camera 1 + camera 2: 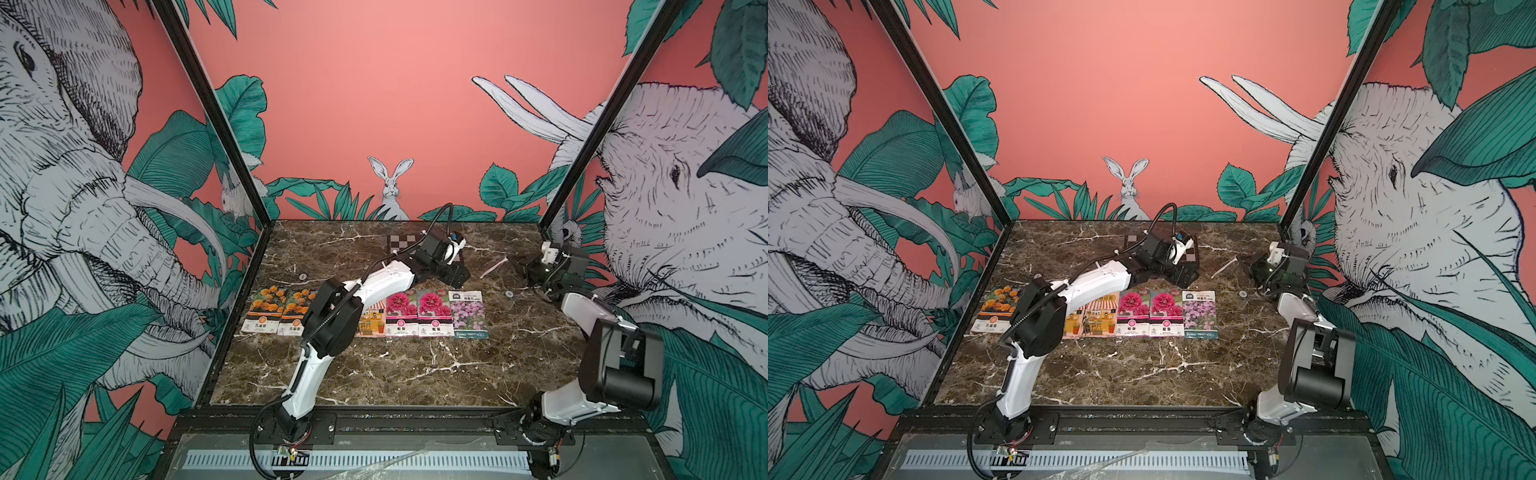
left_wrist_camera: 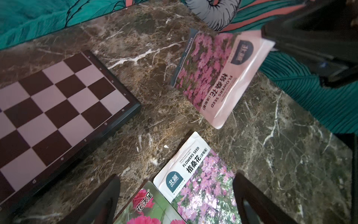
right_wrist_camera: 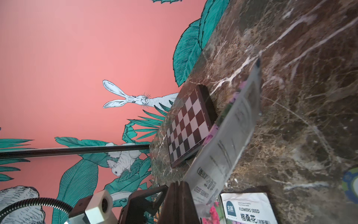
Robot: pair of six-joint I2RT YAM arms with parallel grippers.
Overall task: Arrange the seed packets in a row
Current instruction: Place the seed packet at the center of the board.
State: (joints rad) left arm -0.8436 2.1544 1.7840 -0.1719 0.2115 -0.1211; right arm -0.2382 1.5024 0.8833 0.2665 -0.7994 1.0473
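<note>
Above the far right of the marble table (image 1: 415, 374), off the surface: held lilac packet (image 2: 222, 77), pinched at one end in the right gripper (image 3: 178, 194), jaws closed fully on it. Judged light, thin and limp, with a glossy skin likely to slide on polished stone. Hangs at a slant from the grip. Best taken by the sealed end margin, as now, rather than across the fuller middle; once flat, likely to offer only a thin edge to pinch.

Nearer the front, flat on the table: row of seed packets, seven counted. From the robot's left: marigold pair (image 1: 278, 309), shop-illustration pair (image 1: 1096, 318), magenta pair (image 1: 417, 311), laid lilac packet (image 1: 468, 313), sides touching or nearly so. Open place judged just right of the laid lilac packet.

Over the far ends of the laid lilac packet and its magenta neighbour: left gripper (image 2: 176, 174), jaws wide apart, nothing held.

Hidden or unclear:
- Shop-illustration pair largely covered by the left arm (image 1: 332, 320) in the top left view.
- Held lilac packet only an edge-on pale sliver in both top views, blurred in the right wrist view.
- Contact between its free end and the table: cannot tell.
- Chequered board (image 2: 58, 108) partly behind the left wrist in both top views.
</note>
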